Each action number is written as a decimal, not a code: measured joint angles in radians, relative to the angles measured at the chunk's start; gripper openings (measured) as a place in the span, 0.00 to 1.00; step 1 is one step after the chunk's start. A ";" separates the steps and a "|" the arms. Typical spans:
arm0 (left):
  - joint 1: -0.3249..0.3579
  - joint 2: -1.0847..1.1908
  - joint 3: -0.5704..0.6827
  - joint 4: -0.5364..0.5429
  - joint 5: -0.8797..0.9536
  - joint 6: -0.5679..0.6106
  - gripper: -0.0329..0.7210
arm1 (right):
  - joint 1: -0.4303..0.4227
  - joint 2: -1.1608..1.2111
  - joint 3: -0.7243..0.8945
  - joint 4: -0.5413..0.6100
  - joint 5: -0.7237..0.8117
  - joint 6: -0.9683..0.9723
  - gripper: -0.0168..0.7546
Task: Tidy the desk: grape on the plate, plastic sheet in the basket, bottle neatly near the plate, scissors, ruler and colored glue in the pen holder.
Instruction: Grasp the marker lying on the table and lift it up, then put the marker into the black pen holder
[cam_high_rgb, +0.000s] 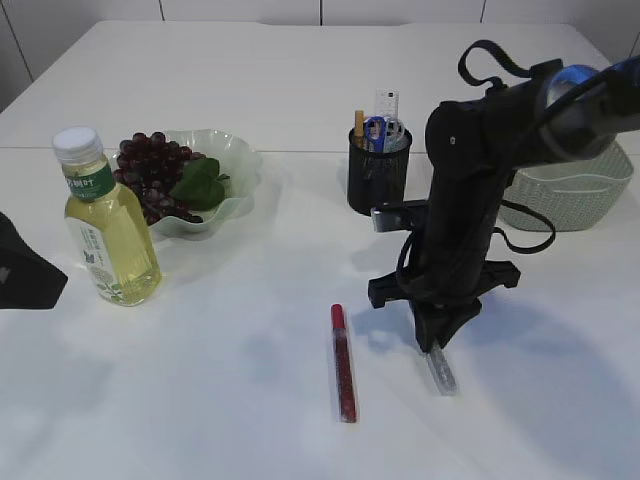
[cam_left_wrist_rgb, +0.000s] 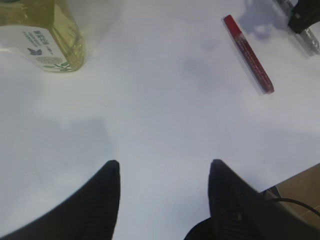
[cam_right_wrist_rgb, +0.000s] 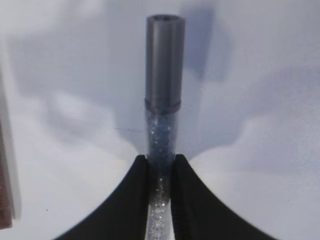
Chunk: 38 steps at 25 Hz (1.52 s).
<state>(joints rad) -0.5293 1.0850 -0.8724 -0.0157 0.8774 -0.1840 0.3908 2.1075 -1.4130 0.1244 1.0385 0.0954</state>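
Observation:
My right gripper (cam_high_rgb: 437, 340) (cam_right_wrist_rgb: 160, 160) is shut on a silver glitter glue tube (cam_high_rgb: 441, 372) (cam_right_wrist_rgb: 164, 75), whose grey cap points away in the right wrist view. A red colored glue tube (cam_high_rgb: 343, 362) (cam_left_wrist_rgb: 248, 54) lies on the table just to its left. The grape bunch (cam_high_rgb: 150, 170) rests on the pale green plate (cam_high_rgb: 238, 160). Left of the plate the bottle (cam_high_rgb: 108, 225) (cam_left_wrist_rgb: 45, 35) stands upright. Scissors (cam_high_rgb: 378, 130) and ruler (cam_high_rgb: 387, 102) stick out of the black pen holder (cam_high_rgb: 378, 175). At the table's left edge my left gripper (cam_left_wrist_rgb: 164, 167) is open and empty. The plastic sheet is out of view.
A pale green woven basket (cam_high_rgb: 570, 195) stands at the right, partly behind my right arm. The white table's near edge shows at the bottom right of the left wrist view.

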 joint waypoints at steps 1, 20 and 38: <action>0.000 0.000 0.000 0.000 0.000 0.000 0.59 | 0.002 -0.019 0.009 -0.004 -0.014 -0.008 0.18; 0.000 0.000 0.000 -0.002 -0.020 0.000 0.59 | 0.002 -0.358 0.267 -0.036 -0.551 -0.150 0.18; 0.000 0.000 0.000 -0.005 -0.020 0.000 0.59 | -0.060 -0.177 -0.163 -0.117 -0.848 -0.155 0.18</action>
<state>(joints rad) -0.5293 1.0850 -0.8724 -0.0203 0.8570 -0.1840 0.3310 1.9306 -1.5761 0.0078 0.1906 -0.0598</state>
